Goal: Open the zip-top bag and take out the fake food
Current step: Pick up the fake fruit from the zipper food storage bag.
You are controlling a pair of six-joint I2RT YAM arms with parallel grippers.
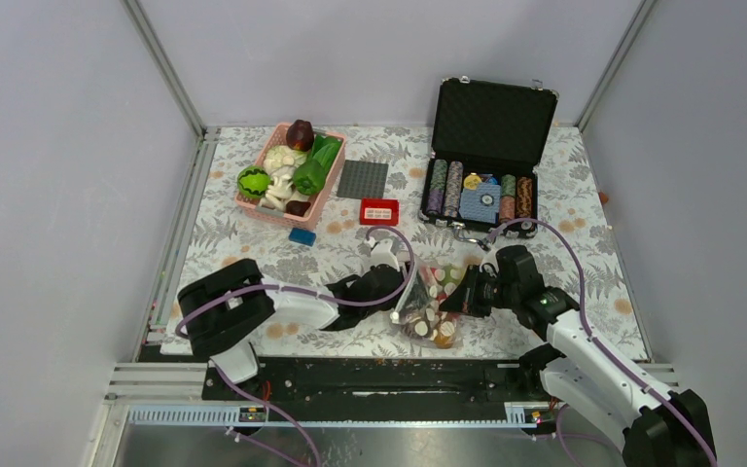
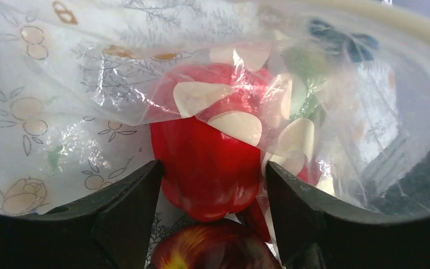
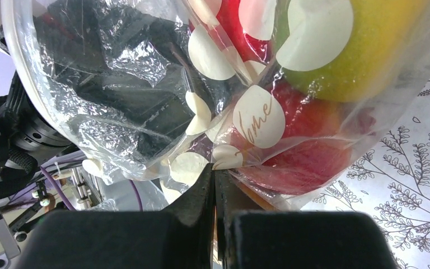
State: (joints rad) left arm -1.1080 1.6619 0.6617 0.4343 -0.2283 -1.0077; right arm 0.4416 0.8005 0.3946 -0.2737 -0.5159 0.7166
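Note:
The zip-top bag [image 1: 431,304], clear with cream dots, lies near the table's front between both arms. My left gripper [image 1: 401,290] reaches into its open mouth. In the left wrist view the left gripper [image 2: 213,166] stands open, its jaws either side of a red pepper [image 2: 201,157], with a thin gap at the right finger. A red-yellow apple [image 2: 213,249] lies just below the pepper. My right gripper [image 1: 464,292] is shut on the bag's edge; in the right wrist view the right gripper [image 3: 214,171] pinches the plastic [image 3: 257,115] below a yellow-green fruit [image 3: 364,50] and a red fruit [image 3: 308,162].
A pink basket [image 1: 250,202] with more toy food stands at the back left. An open black poker-chip case [image 1: 491,117] stands at the back right. A grey plate [image 1: 363,180], a small red box [image 1: 378,210] and a blue piece [image 1: 302,235] lie between them.

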